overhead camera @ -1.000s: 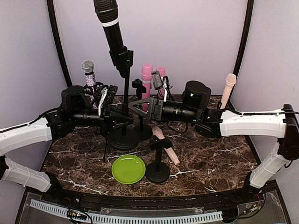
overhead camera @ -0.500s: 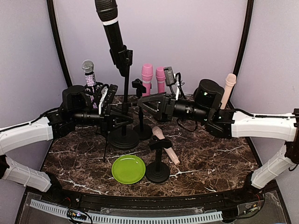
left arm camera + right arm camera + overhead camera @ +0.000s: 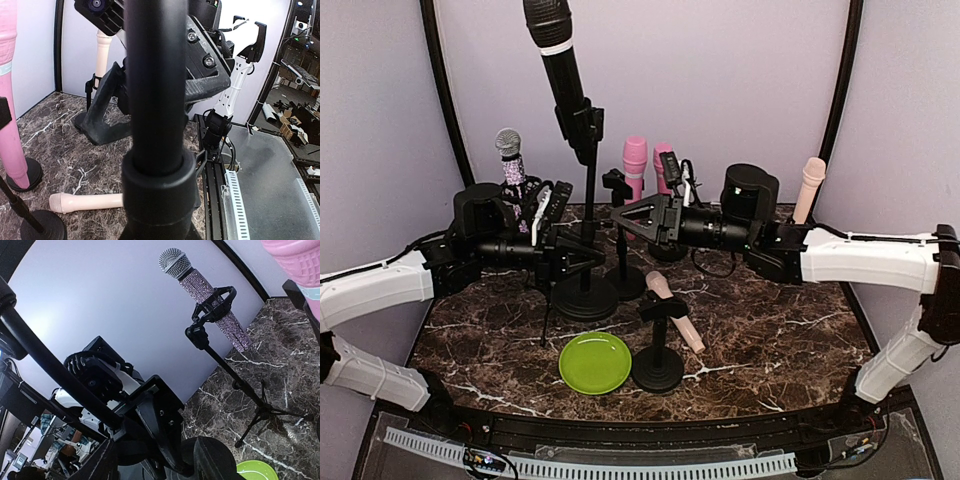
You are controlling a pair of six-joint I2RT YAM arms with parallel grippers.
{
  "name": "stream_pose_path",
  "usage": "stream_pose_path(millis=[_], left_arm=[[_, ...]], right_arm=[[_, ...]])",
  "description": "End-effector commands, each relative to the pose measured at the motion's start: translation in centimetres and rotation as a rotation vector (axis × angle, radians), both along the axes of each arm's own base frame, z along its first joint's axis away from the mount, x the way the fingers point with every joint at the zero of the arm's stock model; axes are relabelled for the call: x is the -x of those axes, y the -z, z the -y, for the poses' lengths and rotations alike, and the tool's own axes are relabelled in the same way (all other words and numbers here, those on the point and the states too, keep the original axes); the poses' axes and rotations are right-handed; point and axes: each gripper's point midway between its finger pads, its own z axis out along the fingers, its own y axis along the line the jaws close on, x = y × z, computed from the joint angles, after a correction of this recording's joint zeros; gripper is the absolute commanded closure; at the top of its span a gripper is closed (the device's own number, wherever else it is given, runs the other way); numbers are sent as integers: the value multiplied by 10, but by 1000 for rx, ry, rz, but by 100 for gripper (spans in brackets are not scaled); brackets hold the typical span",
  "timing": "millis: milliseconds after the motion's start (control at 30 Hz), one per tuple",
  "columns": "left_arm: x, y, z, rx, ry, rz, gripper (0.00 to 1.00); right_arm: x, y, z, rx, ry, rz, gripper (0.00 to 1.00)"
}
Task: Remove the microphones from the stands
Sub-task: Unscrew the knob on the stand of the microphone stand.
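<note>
The black microphone (image 3: 560, 60) sits tilted in the clip at the top of a tall black stand (image 3: 589, 195) with a round base (image 3: 585, 297). My left gripper (image 3: 582, 255) is shut on the stand's pole low down. In the left wrist view that pole (image 3: 155, 100) fills the middle and hides the fingers. My right gripper (image 3: 620, 222) hovers just right of the pole at about the same height, open and holding nothing. Seen from the right wrist, its gripper (image 3: 155, 465) stands apart from the slanting pole (image 3: 50, 375).
A glittery silver microphone (image 3: 510, 160) on a tripod stand stands at the back left. Two pink microphones (image 3: 635, 160) and a beige one (image 3: 808, 190) stand at the back. Another beige microphone (image 3: 672, 310) lies on the table behind an empty short stand beside a green plate (image 3: 595, 362).
My right gripper has opened wider; the right arm drew back to the right, then came in again toward the pole. The left gripper kept its hold on the stand.
</note>
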Motion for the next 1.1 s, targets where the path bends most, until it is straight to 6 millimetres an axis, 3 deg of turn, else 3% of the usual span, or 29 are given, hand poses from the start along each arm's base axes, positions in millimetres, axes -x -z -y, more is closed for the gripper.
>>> stream_pose_path(millis=[0, 233, 467, 800, 1067], left_arm=[[3, -46, -3, 101, 10, 126, 100], [3, -47, -3, 101, 8, 128, 100], [3, -47, -4, 101, 8, 133, 100], [3, -47, -4, 99, 8, 134, 100], [8, -50, -3, 109, 30, 128, 100]], right_arm=[[11, -8, -11, -29, -70, -49, 50], [14, -14, -20, -61, -114, -54, 55], [17, -10, -26, -59, -139, -76, 54], [20, -14, -22, -78, -143, -38, 69], [36, -28, -10, -109, -178, 132, 85]])
